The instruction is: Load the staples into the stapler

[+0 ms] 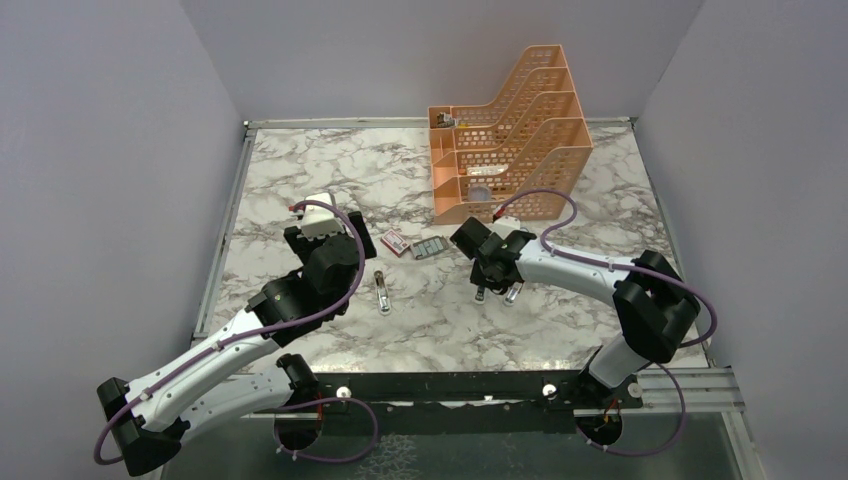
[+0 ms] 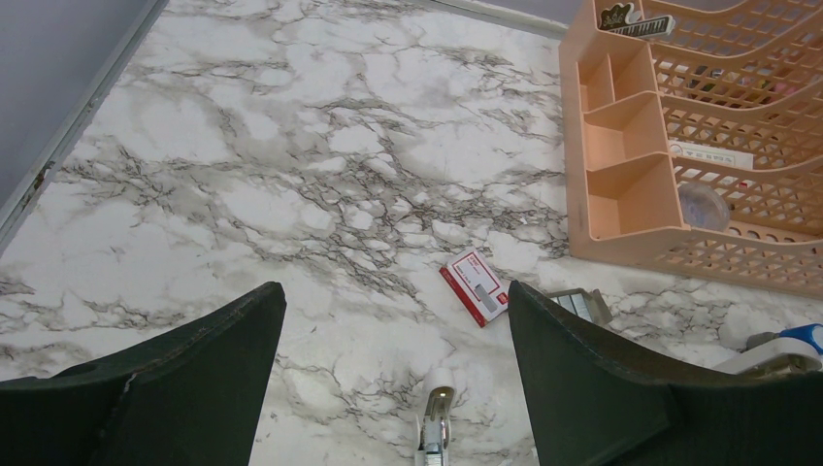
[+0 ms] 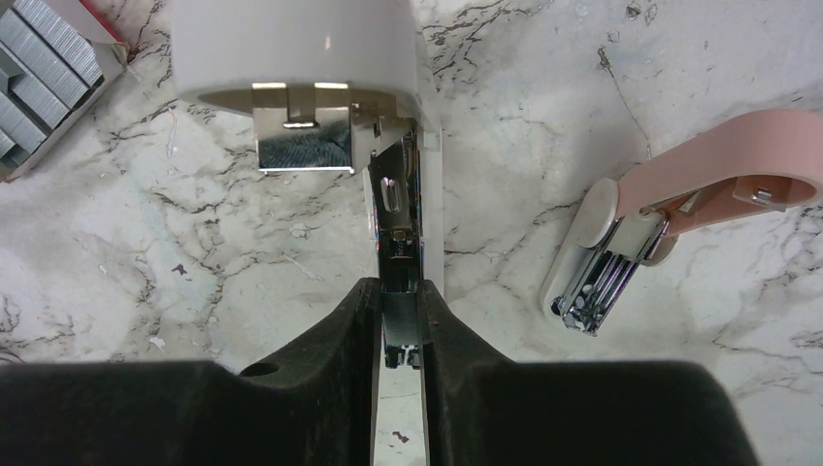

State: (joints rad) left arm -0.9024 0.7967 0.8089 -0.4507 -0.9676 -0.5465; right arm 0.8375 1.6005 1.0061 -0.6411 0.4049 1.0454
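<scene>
- The white plastic stapler (image 3: 301, 58) lies open on the white, grey-veined marble table (image 1: 330, 170), right of centre and under the right arm's wrist.
- Its long axis runs straight away from the right wrist camera. The bright metal channel leads from the fingers up to the white lid, which sits at the far end.
- The right gripper (image 3: 400, 311) is clamped on that channel, with one black finger pressed to each side.
- The lid's far end is cut off by the top edge of the right wrist view, and the channel's near end shows between the black fingers.
- The grey metal staple strips (image 3: 44, 53) lie side by side in a shallow grey tray (image 1: 428, 248), up and to the left of the stapler. They run diagonally and are partly out of frame.
- A small flat red box with a white label (image 2: 476, 286) lies just left of the tray.
- A pink plastic stapler (image 3: 621, 243) lies open just right of the white one, its far end out of frame.
- The left gripper (image 2: 393, 320) hangs above the table with its dark fingers wide apart, holding nothing.
- A slim dark and silver object (image 1: 382, 292) lies near the left gripper. I cannot tell what it is.
- A peach plastic lattice desk organiser (image 1: 510, 150) stands at the back.
</scene>
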